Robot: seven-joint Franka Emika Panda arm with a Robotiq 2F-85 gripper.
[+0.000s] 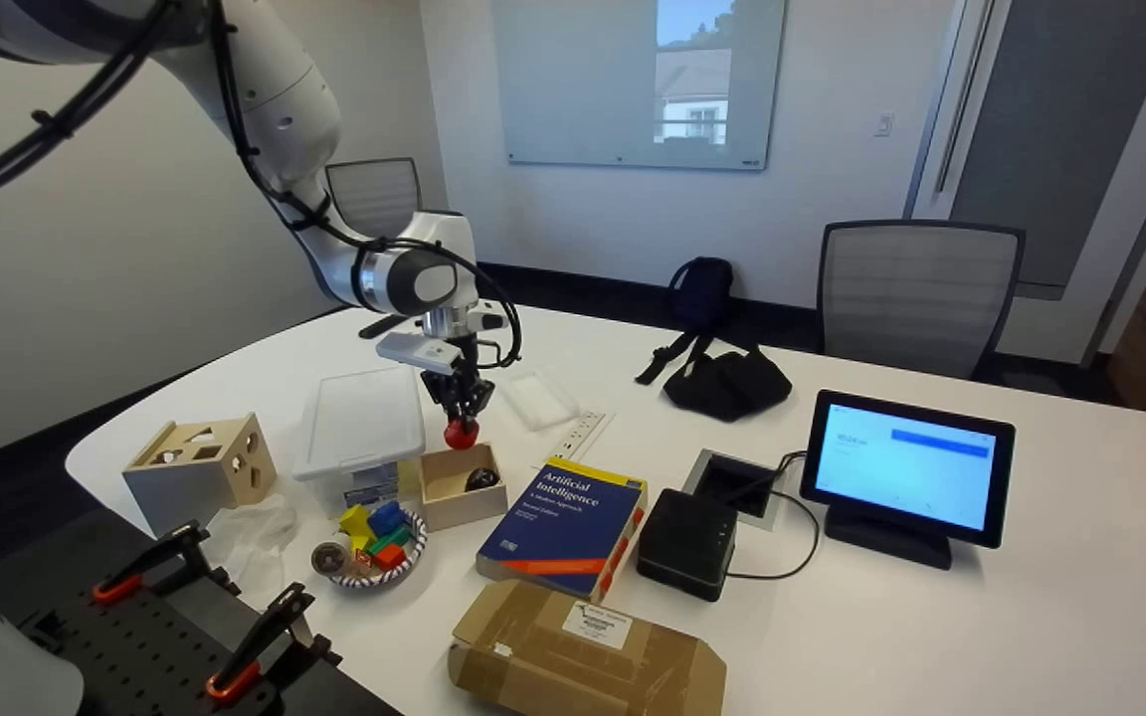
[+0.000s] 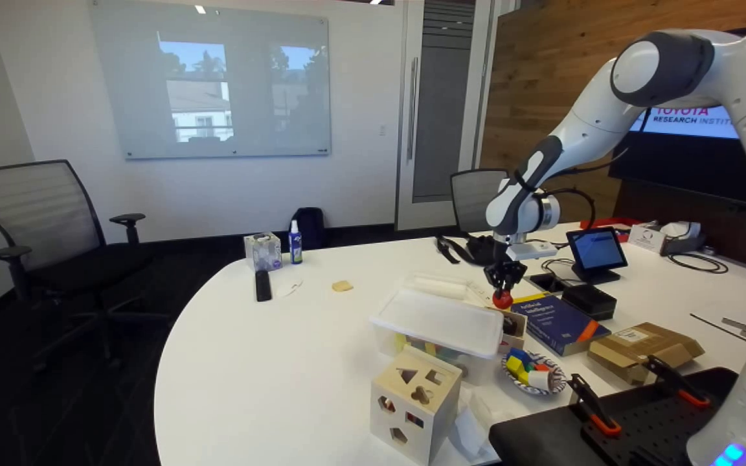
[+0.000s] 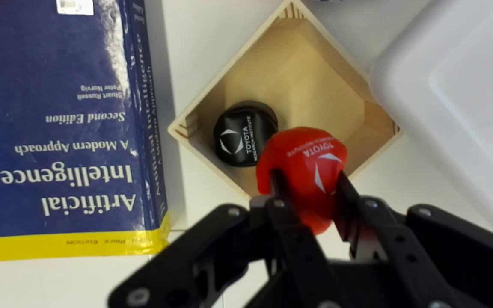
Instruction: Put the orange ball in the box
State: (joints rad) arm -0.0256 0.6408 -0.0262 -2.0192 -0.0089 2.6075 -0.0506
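Gripping the red ball (image 3: 308,158), presumably the task's "orange" ball, the gripper (image 3: 310,184) hangs above the far side of the open wooden box (image 1: 464,509). Releasing off-centre could bounce it off the rim or the black ball (image 3: 242,137) inside. In the wrist view, ball and fingers (image 3: 290,229) hide 1 corner; contents of the lidded plastic container (image 1: 364,418) at right look dim.
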